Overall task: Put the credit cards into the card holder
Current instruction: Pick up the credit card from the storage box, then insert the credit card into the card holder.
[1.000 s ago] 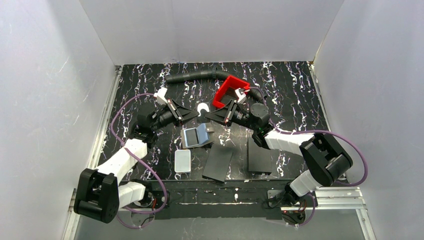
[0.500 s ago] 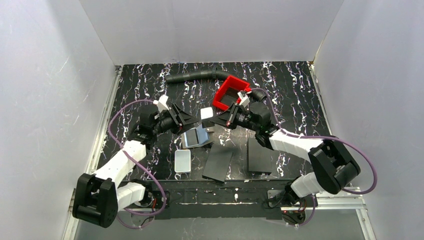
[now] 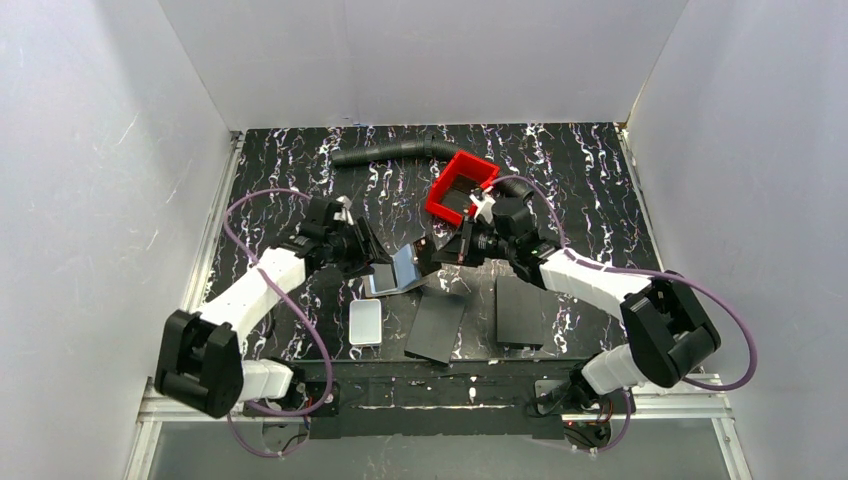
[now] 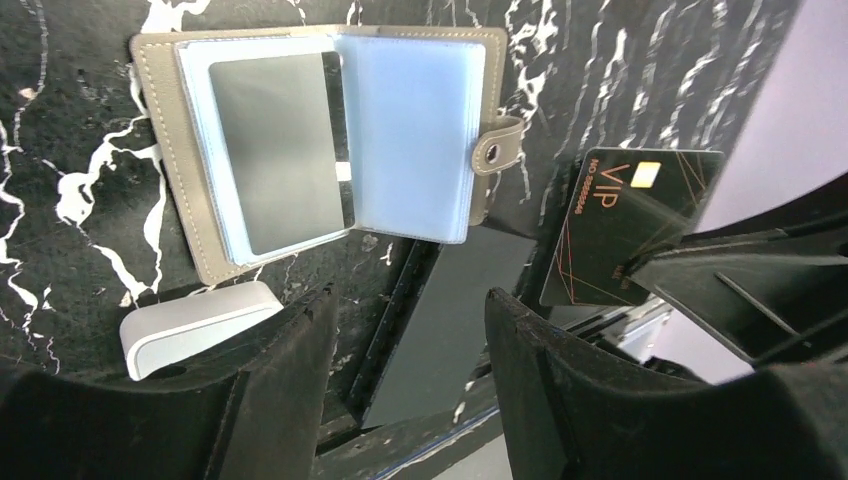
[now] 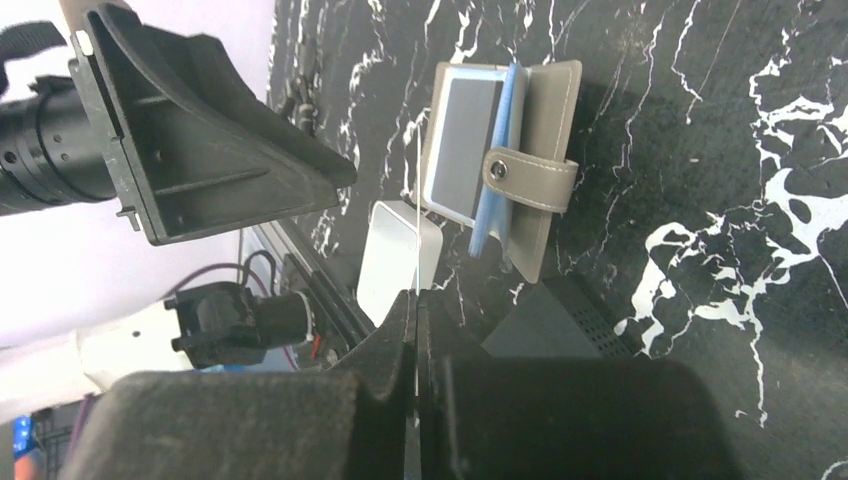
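The card holder (image 4: 400,130) lies open on the marble table, grey-brown outside with shiny blue sleeves and a clasp tab (image 5: 530,180). In the top view it (image 3: 395,270) sits between both grippers. My right gripper (image 5: 415,295) is shut on one credit card (image 4: 630,225), black with gold "VIP" print on the face seen in the left wrist view, edge-on (image 5: 415,200) in its own view, held above and just right of the holder. My left gripper (image 4: 412,300) is open and holds nothing, hovering at the holder's left side (image 3: 376,262).
A white rounded box (image 3: 366,322) lies in front of the holder. Two flat black panels (image 3: 437,325) (image 3: 520,310) lie near the front edge. A red tray (image 3: 460,185) and a black hose (image 3: 400,152) are at the back.
A second ago both grippers were together at the card above the table. The left gripper opened, let go and dropped toward the holder. The right gripper carried the card down toward the holder.
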